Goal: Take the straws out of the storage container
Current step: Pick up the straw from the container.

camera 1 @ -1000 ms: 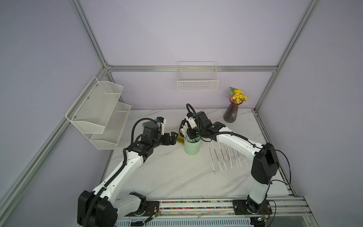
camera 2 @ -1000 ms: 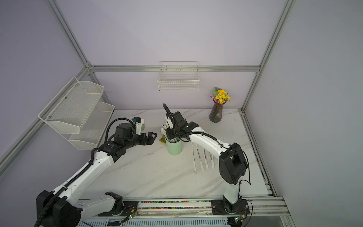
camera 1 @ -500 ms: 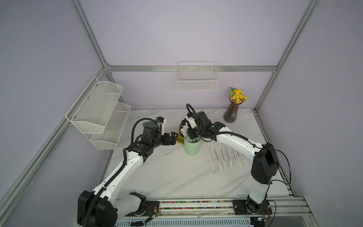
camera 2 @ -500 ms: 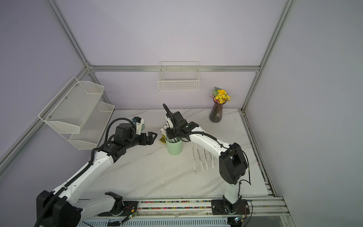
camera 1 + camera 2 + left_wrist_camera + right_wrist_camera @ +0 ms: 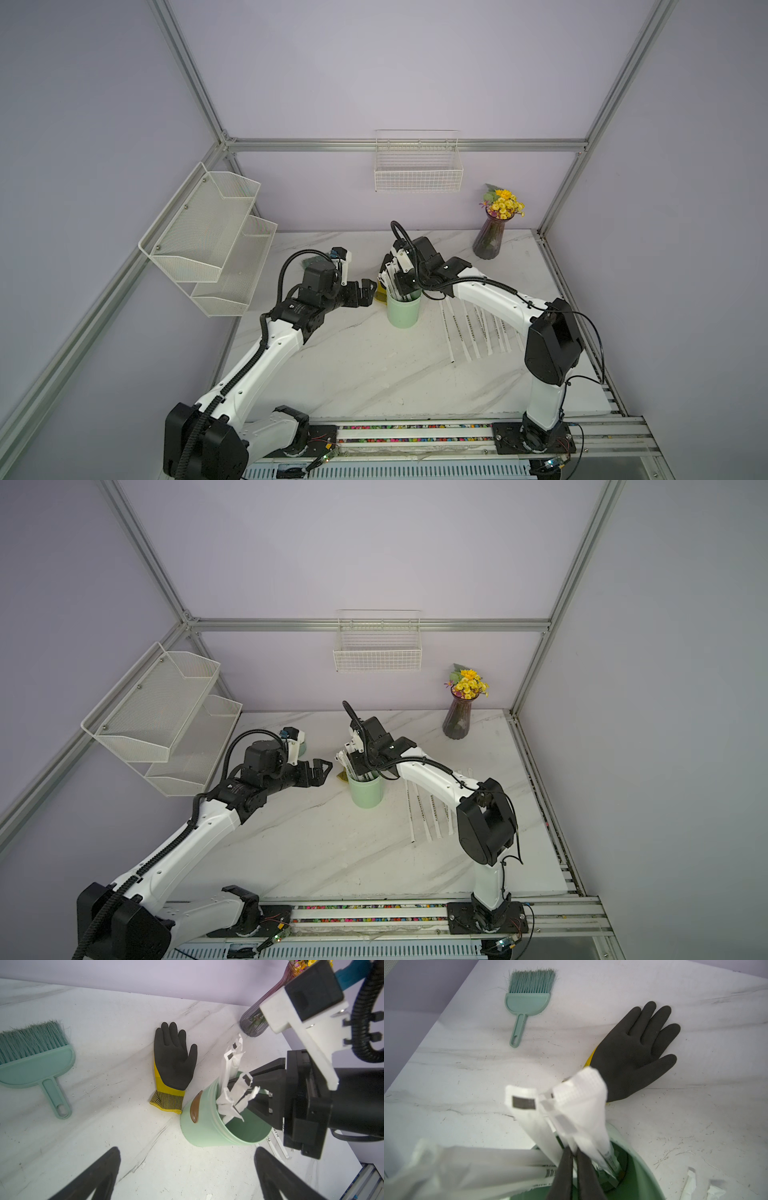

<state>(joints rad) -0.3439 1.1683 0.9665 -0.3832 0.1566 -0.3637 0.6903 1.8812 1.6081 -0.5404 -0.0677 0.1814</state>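
The storage container (image 5: 403, 312) (image 5: 365, 793) is a mint-green cup standing upright mid-table. Several white wrapped straws (image 5: 232, 1076) (image 5: 577, 1103) lean out of it on its left side. More straws (image 5: 473, 328) (image 5: 428, 812) lie in a row on the table to its right. My right gripper (image 5: 574, 1152) (image 5: 401, 286) reaches down into the cup's mouth, its two dark fingers pinched on one straw's wrapper. My left gripper (image 5: 187, 1151) (image 5: 368, 291) hovers just left of the cup (image 5: 205, 1126), jaws wide open and empty.
A black and yellow glove (image 5: 172, 1064) (image 5: 633, 1049) lies flat just behind the cup. A green hand brush (image 5: 35, 1059) (image 5: 527, 999) lies further left. A purple vase of flowers (image 5: 492, 237) stands back right. A wire basket (image 5: 417, 172) and a mesh rack (image 5: 212, 241) hang on the walls.
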